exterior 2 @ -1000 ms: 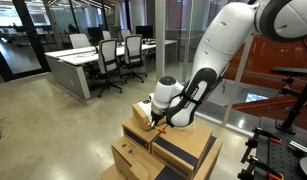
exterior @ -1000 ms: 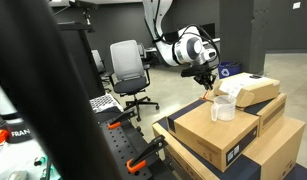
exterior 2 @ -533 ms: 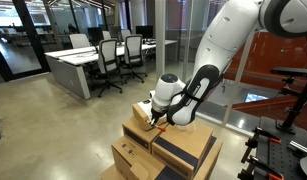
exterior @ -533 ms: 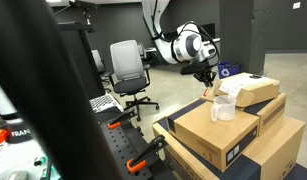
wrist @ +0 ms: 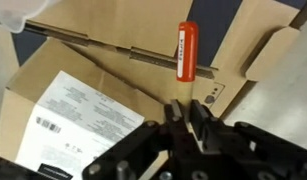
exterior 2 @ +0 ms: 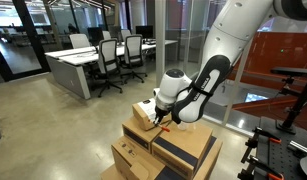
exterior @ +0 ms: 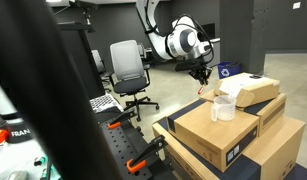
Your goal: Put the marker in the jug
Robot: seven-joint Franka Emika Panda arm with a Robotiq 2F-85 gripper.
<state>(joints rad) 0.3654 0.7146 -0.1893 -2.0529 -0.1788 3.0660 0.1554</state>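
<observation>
My arm (exterior: 165, 35) comes in from the far side, bent over a stack of cardboard boxes (exterior: 231, 140) that fills the near right of the scene. A flat cream-topped box (exterior: 250, 90) lies on the stack's far right. Just left of it the jug (exterior: 223, 107) stands upright on the brown top of a box, translucent and whitish. My tool (exterior: 201, 76) hangs above the left edge of that box, clenched on the marker (exterior: 202, 90). The marker hangs below the fingers, near the jug's left side but apart from it, not inside. In the wrist view the orange-red marker (wrist: 186, 50) sticks out past my fingers (wrist: 200, 118), over cardboard bearing a white printed label (wrist: 78, 115).
</observation>
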